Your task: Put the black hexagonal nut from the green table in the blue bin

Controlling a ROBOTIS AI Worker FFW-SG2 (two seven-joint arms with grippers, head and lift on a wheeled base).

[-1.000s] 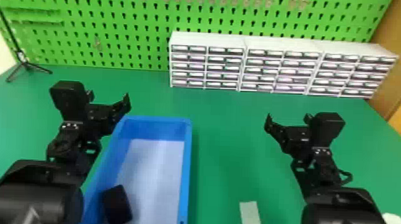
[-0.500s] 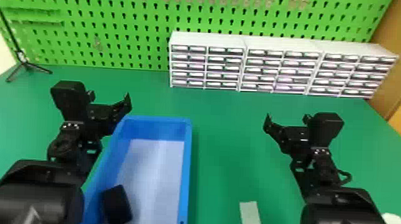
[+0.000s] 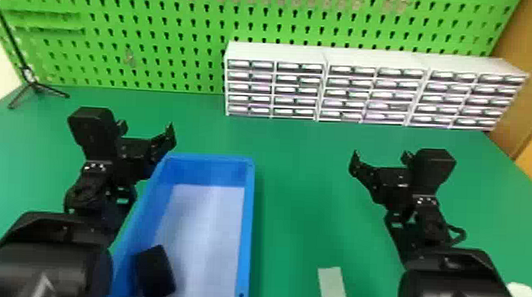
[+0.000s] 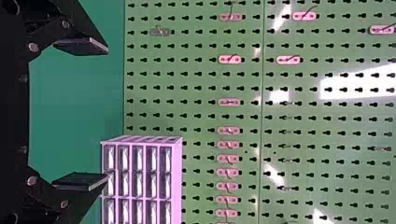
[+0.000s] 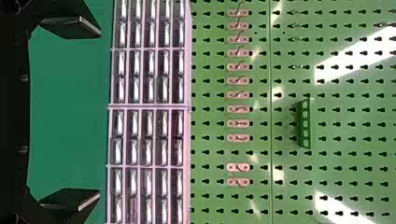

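Scene unchanged from half a second earlier: the green table [image 3: 294, 168] held white drawer cabinets [image 3: 365, 56] at its far side and the blue bin [image 3: 247, 208] left of centre, partly hidden behind the left arm [image 3: 50, 256]. The left gripper [image 3: 146, 128] and right gripper [image 3: 380, 155] hung apart, fingers spread wide, while the black nut [image 3: 156, 275] lay in the bin's near left part.
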